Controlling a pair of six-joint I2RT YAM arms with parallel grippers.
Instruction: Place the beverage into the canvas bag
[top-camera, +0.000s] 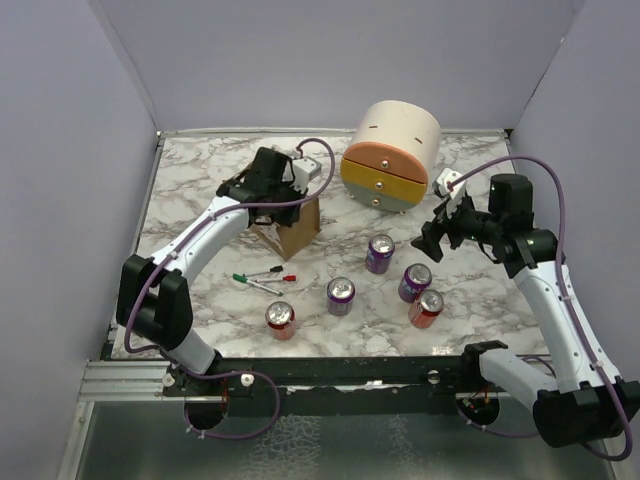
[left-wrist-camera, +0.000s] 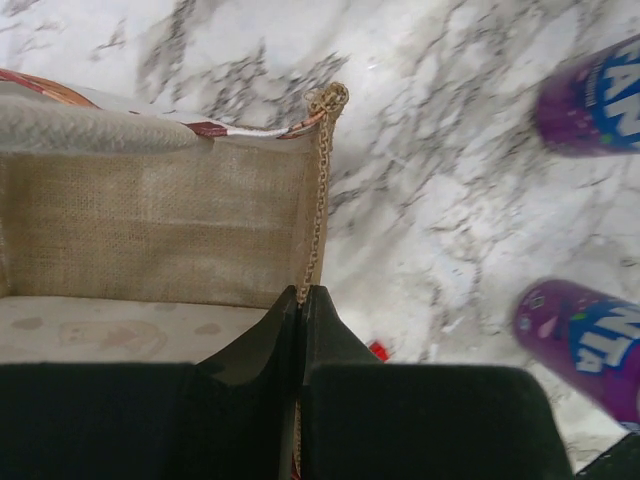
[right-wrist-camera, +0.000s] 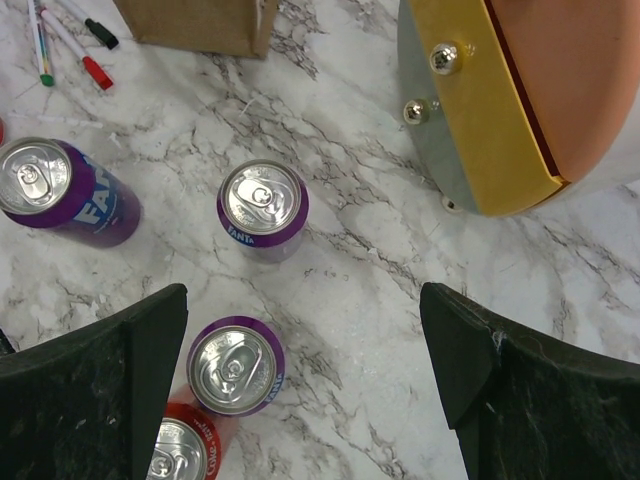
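Fingers of the left gripper are clenched on the side rim of the canvas bag, apparently to hold its mouth steady. To the bag's right the right gripper hangs spread and empty over a purple can, which stands well apart from the bag, not yet loaded.

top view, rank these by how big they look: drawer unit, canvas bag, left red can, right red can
1. drawer unit
2. canvas bag, partly covered by the left arm
3. left red can and right red can: they look alike, so not ranked
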